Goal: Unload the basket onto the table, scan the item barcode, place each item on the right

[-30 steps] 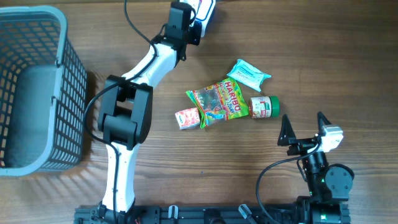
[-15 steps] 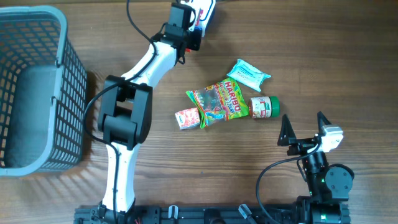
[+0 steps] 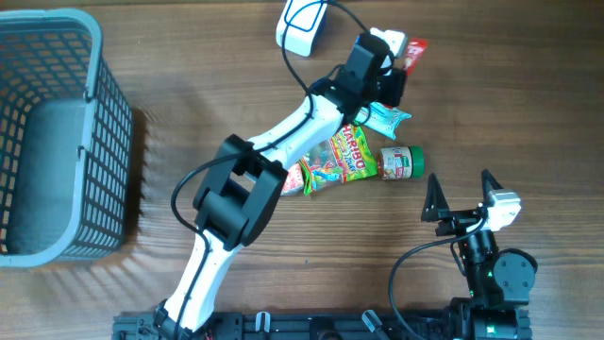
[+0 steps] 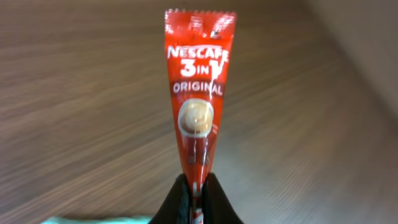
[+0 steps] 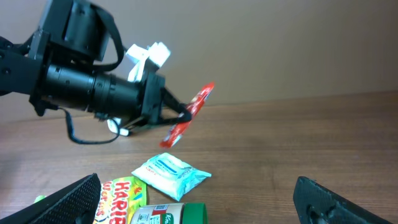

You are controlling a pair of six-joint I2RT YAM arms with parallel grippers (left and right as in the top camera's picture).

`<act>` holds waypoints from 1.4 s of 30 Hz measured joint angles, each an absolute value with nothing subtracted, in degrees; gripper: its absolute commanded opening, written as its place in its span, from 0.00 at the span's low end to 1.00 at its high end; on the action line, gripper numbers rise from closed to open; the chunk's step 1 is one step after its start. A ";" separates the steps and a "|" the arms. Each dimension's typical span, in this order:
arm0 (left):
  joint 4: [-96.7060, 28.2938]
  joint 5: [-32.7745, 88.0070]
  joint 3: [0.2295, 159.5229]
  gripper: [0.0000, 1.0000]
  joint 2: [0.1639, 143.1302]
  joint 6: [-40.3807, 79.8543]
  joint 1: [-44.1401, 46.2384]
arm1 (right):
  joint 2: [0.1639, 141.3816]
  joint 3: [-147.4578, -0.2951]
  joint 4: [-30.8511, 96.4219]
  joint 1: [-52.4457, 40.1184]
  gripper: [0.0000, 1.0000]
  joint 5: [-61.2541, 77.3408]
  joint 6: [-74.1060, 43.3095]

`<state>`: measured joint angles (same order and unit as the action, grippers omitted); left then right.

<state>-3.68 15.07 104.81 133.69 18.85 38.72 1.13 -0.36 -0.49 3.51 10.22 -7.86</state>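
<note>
**Coffee stick held by 1 end, above the far side of the table**

The wooden table carries a grey basket at the left. The left arm reaches across the middle, over a loose group of 4 visible goods: a Haribo bag, a teal packet, a green-capped jar and a partly covered pink-and-white packet. A white corded device, probably the scanner, lies at the far edge.

The Nescafé sachet is off the table, just right of that device and beyond the teal packet. The left gripper is closed tight on its lower end, so the stick juts out past the fingertips with the printed front towards the wrist camera. No barcode shows on this face; it is likely on the back.

The right gripper is parked at the near right, jaws spread wide and holding nothing.

Judging by its look, the sachet is very light, thin and only as stiff as its fill makes it, with slick film that could slide or twist in the pinch. The flat end seam is the sensible hold, since it leaves both faces clear for reading.
</note>
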 measured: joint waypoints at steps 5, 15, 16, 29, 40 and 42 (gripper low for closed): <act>2.17 17.12 105.01 0.04 133.69 25.87 44.88 | 1.13 -0.36 -0.49 3.51 1.00 10.22 -7.86; 3.01 17.52 105.03 0.43 138.91 32.49 49.25 | 1.13 -0.36 -0.49 3.51 1.00 10.22 -7.86; 3.38 17.47 105.03 0.66 138.91 32.77 49.84 | 1.13 -0.36 -0.49 3.51 1.00 10.22 -7.86; -6.24 15.51 105.12 1.00 135.22 26.63 35.03 | 1.13 -0.36 -0.49 3.51 1.00 10.22 -7.86; -20.51 -18.00 105.47 1.00 96.64 -13.21 32.99 | 1.13 -0.36 -0.56 3.51 1.00 11.18 -9.82; -23.77 -20.34 105.78 1.00 90.59 -15.75 32.62 | 1.10 -0.36 -1.37 3.51 1.00 15.07 -15.92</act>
<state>-23.77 -20.34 105.78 90.59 -15.75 32.62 1.10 -0.36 -1.37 3.51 15.07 -15.92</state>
